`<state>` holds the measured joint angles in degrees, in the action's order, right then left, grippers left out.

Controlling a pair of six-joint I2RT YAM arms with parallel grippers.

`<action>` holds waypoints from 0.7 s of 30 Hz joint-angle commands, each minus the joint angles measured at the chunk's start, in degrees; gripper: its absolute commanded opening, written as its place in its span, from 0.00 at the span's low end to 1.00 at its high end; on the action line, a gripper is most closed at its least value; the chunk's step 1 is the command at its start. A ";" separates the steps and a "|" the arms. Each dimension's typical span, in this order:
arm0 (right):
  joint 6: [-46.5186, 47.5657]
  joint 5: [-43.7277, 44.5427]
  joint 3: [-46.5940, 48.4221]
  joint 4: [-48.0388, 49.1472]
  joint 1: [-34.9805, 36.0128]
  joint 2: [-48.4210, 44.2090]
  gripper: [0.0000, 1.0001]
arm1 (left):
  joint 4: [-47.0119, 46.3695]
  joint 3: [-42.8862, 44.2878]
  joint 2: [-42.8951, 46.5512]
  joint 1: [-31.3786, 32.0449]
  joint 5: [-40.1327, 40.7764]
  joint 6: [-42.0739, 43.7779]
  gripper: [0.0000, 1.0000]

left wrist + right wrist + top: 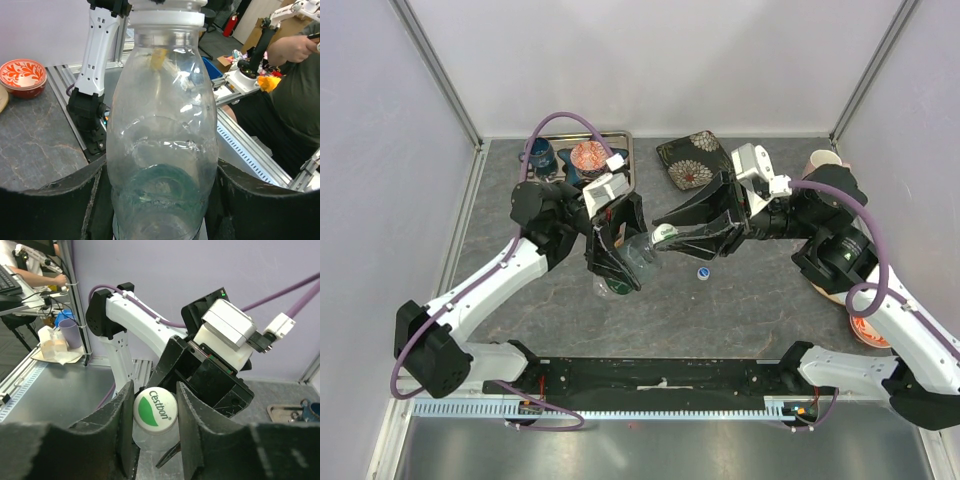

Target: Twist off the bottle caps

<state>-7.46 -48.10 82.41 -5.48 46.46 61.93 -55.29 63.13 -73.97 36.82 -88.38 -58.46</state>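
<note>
A clear plastic bottle (632, 258) is held tilted above the table, its white cap (665, 234) with a green mark pointing right. My left gripper (616, 262) is shut on the bottle's body (162, 150), one black finger on each side. My right gripper (672, 235) is opening around the cap (155, 411); both fingers are at its rim. The cap sits on the bottle's neck (152, 440). A small loose blue-and-white cap (703, 272) lies on the table just right of the bottle.
A metal tray (620, 140) at the back holds a dark blue mug (541, 155) and an orange patterned bowl (588, 156). A dark patterned square plate (692, 160) lies at back centre. A pink cup (822, 160) and an orange bowl (870, 330) sit at the right.
</note>
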 commanded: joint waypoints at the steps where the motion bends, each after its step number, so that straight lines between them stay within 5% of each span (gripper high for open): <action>1: -2.64 0.96 -1.47 -10.08 1.18 1.44 0.45 | 11.58 1.55 1.64 -0.43 10.85 8.22 0.38; 4: -4.05 5.02 -0.94 -10.08 1.18 0.56 0.66 | 20.10 1.64 3.48 -0.43 12.78 15.80 0.38; 21: -11.25 19.43 2.57 -7.79 1.18 -0.23 0.98 | 35.32 1.55 6.65 -0.52 19.99 28.13 0.40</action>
<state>-15.40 -33.82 81.14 -14.59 47.40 62.19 -25.28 63.13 -69.25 36.69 -72.07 -36.73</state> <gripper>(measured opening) 0.969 0.633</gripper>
